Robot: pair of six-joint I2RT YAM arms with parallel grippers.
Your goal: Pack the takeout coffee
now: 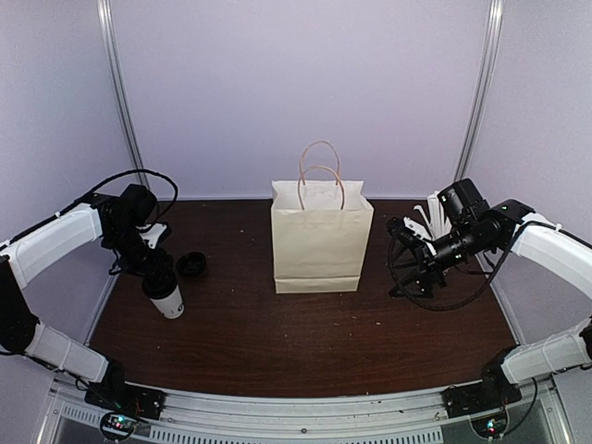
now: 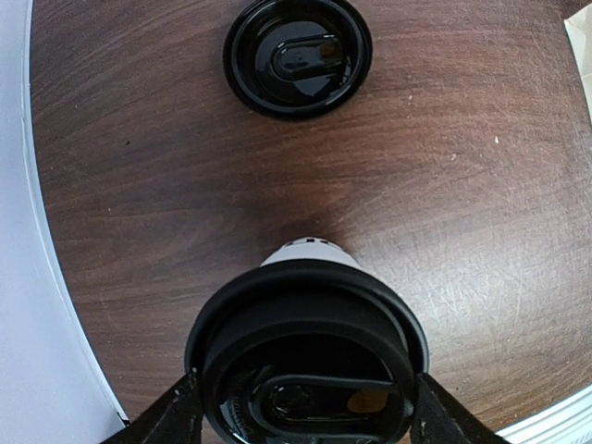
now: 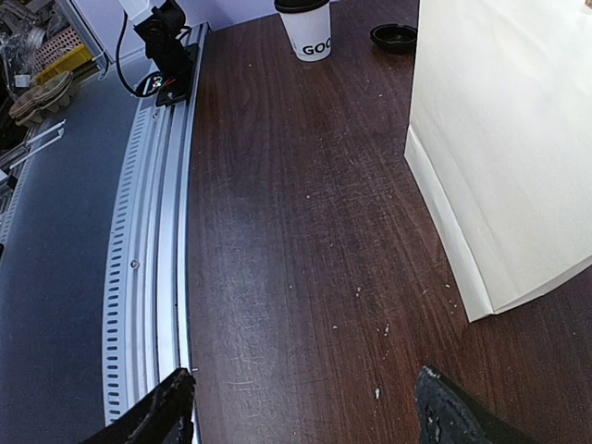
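Note:
A takeout coffee, a small white paper cup with a black lid, stands upright at the table's left. It fills the bottom of the left wrist view as the lidded cup. My left gripper reaches down over it, and its fingers press the lid's rim on both sides. A loose black lid lies flat on the table just behind the cup. My right gripper hovers open to the right of the paper bag, with only bare table between its fingers.
The white paper bag stands upright mid-table, handles up. A cluster of white sticks shows behind the right arm. A metal rail runs along the table's near edge. Dark wood table lies between the arms.

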